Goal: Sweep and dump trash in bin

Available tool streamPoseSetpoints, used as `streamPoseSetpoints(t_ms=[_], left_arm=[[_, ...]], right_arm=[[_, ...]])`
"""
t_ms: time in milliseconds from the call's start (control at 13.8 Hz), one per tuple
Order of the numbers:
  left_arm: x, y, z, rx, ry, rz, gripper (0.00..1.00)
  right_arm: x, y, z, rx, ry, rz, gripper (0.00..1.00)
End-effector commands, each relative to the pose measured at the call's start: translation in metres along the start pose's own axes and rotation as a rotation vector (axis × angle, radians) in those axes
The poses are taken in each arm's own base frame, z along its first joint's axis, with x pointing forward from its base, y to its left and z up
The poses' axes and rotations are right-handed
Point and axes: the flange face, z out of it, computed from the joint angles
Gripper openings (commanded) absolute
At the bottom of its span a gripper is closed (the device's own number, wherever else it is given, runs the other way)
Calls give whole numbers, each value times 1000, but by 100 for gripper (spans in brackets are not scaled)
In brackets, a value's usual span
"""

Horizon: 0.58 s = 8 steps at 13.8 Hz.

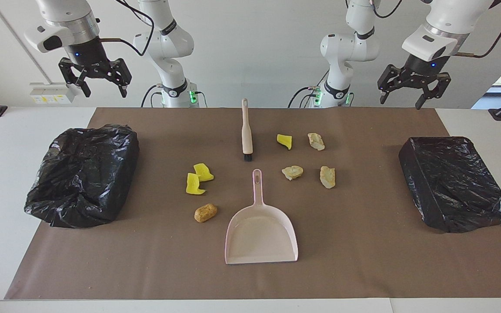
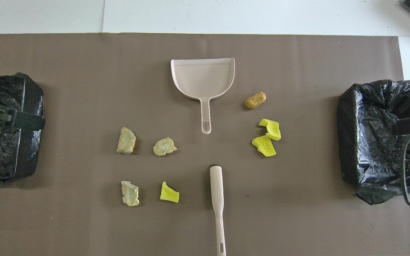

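Note:
Several pieces of trash lie on the brown mat: three yellow chunks (image 1: 284, 141) (image 1: 203, 171) (image 1: 194, 184), three pale beige lumps (image 1: 315, 141) (image 1: 292, 172) (image 1: 327, 177) and a golden-brown lump (image 1: 205, 212). Between them lies a pale dustpan (image 1: 261, 237) (image 2: 202, 78), its handle pointing toward the robots. The brush (image 1: 246, 130) (image 2: 217, 199) lies in line with it, nearer the robots. One black-bagged bin (image 1: 83, 174) sits at the right arm's end, another (image 1: 455, 182) at the left arm's end. My right gripper (image 1: 105, 92) hangs open and empty high over the first bin. My left gripper (image 1: 400, 102) hangs open and empty high over the second.
The brown mat (image 1: 363, 261) covers most of the white table. The two arm bases stand at the table's edge nearest the robots, either side of the brush handle.

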Motion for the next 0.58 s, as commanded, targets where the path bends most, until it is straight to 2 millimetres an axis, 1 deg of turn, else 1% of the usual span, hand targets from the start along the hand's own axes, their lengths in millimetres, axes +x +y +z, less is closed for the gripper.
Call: streamPoseSetpoints(t_ms=[0,145,290,435,508], left_arm=[[-7,33,13,-14,-11,-16,100],[-6,58,29,-17,-20,-34,100],[-7,89,55,-16,-45,-59,100],[-22,121,83,-16,-54,-66,100],[-33,133,96,-18,-51,-69,100]], right_arm=[[-2,-1,0,9,5,-16,100],[-2,-1,0,9,5,-16,100],[-2,0,0,9,5,-13,100],[-2,-1,0,9,5,-14,100],[-2,0,0,9,5,-13,100]])
